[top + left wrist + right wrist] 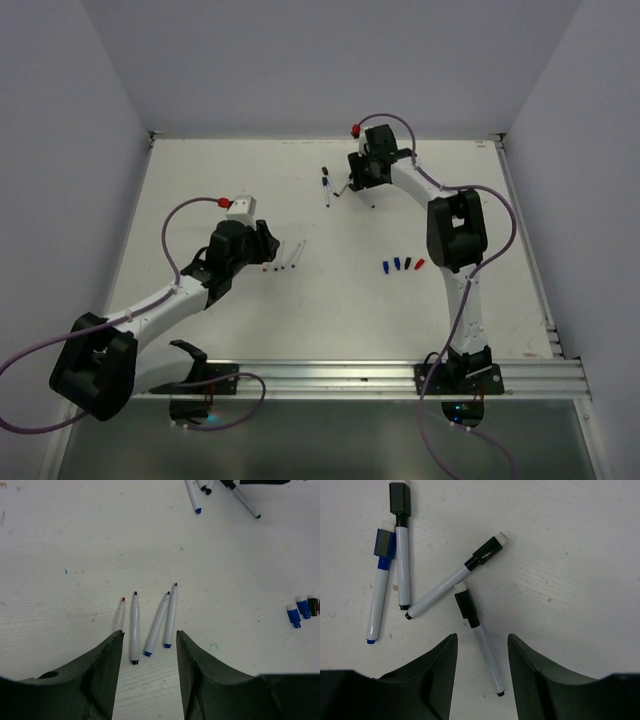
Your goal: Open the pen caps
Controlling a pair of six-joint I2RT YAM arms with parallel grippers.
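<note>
Four loose pen caps (pixel 397 263) lie well right of my left gripper (pixel 149 634), whose jaws stand apart, empty, above four uncapped pens (pixel 135 625). My right gripper (pixel 482 637), likewise spread and empty, hovers over four capped pens (pixel 402 560).

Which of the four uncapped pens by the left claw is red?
The leftmost pen in the left wrist view: only its tip is red; the others show black or blue.

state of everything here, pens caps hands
uncapped pens: four, tips bare, lying flat on the table
loose caps: four, off their pens, lying close together
capped pens: four, caps on, lying flat
left hand: open, empty
right hand: open, empty
</note>
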